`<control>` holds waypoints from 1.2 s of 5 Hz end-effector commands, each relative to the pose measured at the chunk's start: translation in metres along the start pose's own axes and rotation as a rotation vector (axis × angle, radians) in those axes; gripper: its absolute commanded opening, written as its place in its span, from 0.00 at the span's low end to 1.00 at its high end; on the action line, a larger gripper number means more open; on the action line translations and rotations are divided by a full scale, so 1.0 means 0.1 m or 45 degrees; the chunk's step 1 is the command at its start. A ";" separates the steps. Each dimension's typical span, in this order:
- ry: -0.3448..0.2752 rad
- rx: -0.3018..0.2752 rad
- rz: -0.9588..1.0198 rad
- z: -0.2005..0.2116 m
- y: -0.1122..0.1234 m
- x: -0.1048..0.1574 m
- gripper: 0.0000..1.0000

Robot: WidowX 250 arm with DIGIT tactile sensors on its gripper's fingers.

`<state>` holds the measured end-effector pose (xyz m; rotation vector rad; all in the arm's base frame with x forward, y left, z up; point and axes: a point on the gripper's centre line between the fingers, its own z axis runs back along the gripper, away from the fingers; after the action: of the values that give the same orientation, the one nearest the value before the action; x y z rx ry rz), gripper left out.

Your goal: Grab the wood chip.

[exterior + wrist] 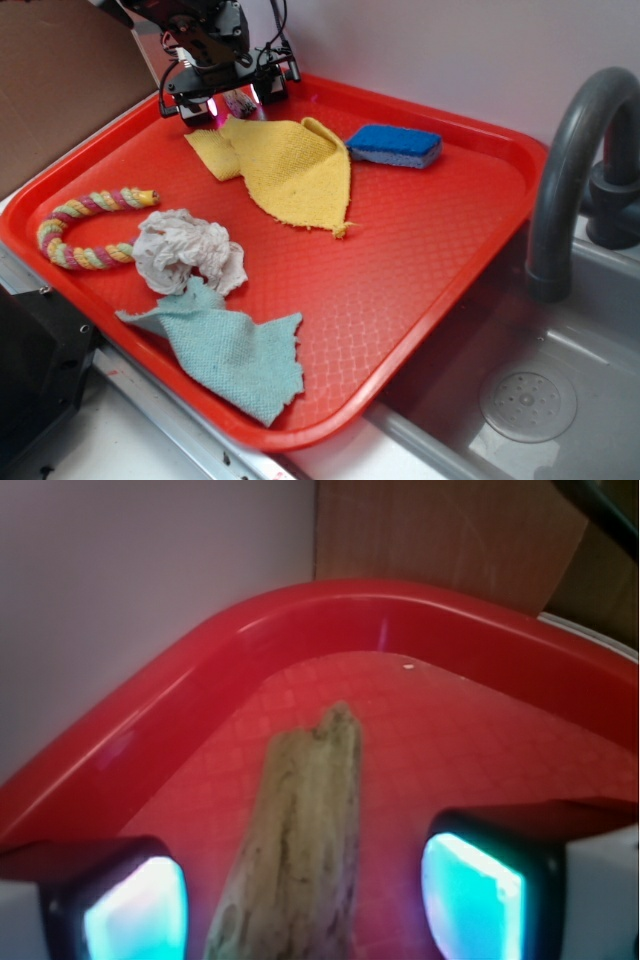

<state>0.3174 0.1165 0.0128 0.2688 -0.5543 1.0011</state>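
The wood chip [300, 820] is a rough brown, grain-streaked wedge lying on the red tray [250, 630], its tip towards the tray's rounded corner. In the wrist view my gripper [305, 905] is open and straddles the chip. One glowing pad [135, 915] stands left of it and the other pad [475, 895] right, with bare tray showing on both sides. In the exterior view the gripper [232, 100] is low over the tray's far left corner, and the chip [240, 103] shows only as a small pale, dark-streaked shape between the fingers.
A yellow cloth [290, 165] lies right beside the gripper, with a blue sponge [395, 146] further right. A rope toy [85, 225], a crumpled white cloth [185, 250] and a teal cloth [235, 350] lie nearer the front. A faucet [570, 170] and sink [530, 400] stand right of the tray.
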 end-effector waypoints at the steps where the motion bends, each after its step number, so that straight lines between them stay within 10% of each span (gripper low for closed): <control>1: -0.034 -0.013 0.006 0.02 0.08 0.04 0.00; 4: -0.031 0.025 0.007 0.13 0.11 0.00 0.00; 6: 0.035 -0.107 0.111 0.77 0.17 0.31 0.00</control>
<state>0.2960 0.0969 0.0691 0.1797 -0.5124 1.0453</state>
